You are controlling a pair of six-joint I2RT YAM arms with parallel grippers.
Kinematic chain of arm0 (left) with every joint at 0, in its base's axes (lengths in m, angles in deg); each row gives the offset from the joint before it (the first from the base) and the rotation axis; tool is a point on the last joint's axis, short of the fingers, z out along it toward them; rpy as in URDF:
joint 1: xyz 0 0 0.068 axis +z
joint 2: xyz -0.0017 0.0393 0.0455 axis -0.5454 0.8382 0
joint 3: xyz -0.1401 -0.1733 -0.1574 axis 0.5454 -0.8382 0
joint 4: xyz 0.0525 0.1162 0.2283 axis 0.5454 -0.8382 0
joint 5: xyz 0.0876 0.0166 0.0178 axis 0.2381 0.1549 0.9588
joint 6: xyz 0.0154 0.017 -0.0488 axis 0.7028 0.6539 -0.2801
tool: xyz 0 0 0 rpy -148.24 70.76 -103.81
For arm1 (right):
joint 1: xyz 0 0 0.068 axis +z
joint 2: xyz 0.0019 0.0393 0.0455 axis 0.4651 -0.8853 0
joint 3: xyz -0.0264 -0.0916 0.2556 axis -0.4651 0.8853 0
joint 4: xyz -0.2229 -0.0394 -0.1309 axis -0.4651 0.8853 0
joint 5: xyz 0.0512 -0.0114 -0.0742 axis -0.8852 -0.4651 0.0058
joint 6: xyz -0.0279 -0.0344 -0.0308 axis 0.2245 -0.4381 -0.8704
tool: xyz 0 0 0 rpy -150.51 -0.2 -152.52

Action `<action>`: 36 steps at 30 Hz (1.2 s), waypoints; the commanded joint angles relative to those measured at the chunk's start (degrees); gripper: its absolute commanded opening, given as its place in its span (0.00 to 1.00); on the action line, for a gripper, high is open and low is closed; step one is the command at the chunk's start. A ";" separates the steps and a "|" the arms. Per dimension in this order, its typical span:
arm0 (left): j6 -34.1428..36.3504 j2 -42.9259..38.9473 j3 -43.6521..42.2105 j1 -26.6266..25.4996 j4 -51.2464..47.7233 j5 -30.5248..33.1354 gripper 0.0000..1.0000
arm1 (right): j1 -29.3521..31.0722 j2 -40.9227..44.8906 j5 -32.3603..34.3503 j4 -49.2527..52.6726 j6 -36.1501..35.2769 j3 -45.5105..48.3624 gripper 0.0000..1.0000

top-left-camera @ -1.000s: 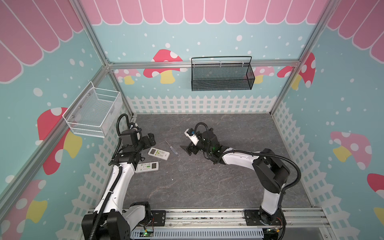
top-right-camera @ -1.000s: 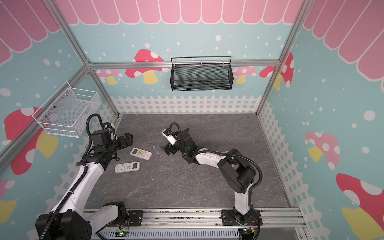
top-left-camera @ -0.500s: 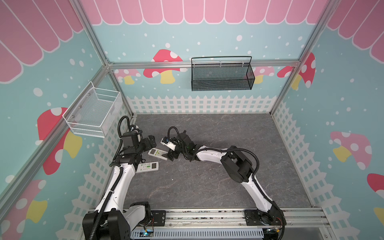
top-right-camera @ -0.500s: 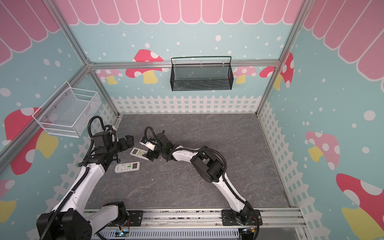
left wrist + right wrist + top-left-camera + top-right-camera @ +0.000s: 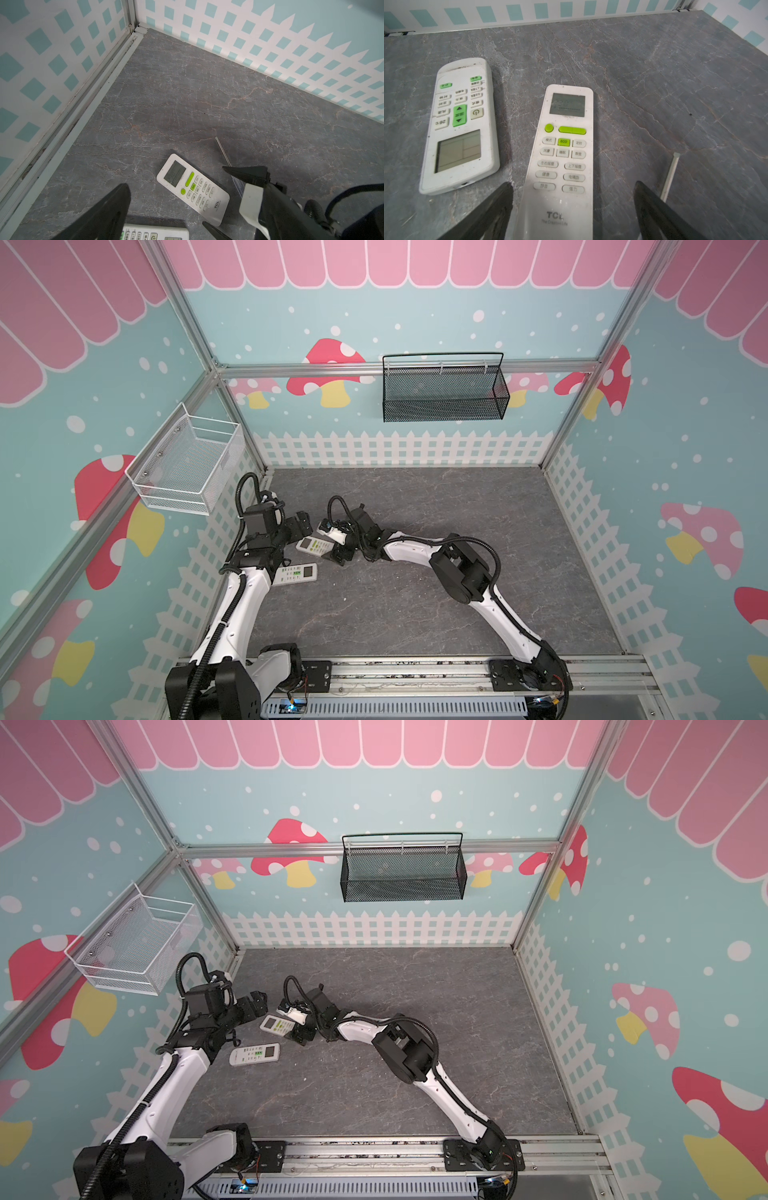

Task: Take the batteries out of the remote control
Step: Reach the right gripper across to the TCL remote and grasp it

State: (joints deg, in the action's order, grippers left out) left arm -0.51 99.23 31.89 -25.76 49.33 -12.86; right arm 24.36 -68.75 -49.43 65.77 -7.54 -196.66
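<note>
Right claw [image 5: 572,184] is spread astride TCL remote [image 5: 564,145], lower centre, for grasping | left claw [image 5: 302,526] is held released, clear.

On the right wrist camera, the slim white TCL remote with lime-green buttons [image 5: 562,158] runs off the picture's edge between the fingers of the right gripper [image 5: 573,185], so I can't see its near end. It and the wider white remote with green arrow keys [image 5: 155,232], cropped in the left wrist view, lie face up, backs hidden. The thin silvery screwdriver [image 5: 671,174] disappears behind a finger.
</note>
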 commanded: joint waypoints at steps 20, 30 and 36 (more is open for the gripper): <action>-0.87 -0.51 -0.17 0.38 -0.86 -2.60 1.00 | 1.13 -4.04 1.89 4.72 -2.03 -1.12 0.66; 2.70 -0.49 0.75 0.01 -0.80 -3.02 1.00 | 1.18 0.02 2.81 1.20 -1.78 1.31 0.50; 5.96 -0.89 1.86 -0.08 -1.84 -6.19 1.00 | 0.46 7.73 1.40 0.42 -1.71 5.96 0.47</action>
State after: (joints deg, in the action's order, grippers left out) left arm 3.22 99.16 31.96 -25.67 49.05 -16.38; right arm 25.17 -67.66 -47.09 66.44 -8.22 -193.45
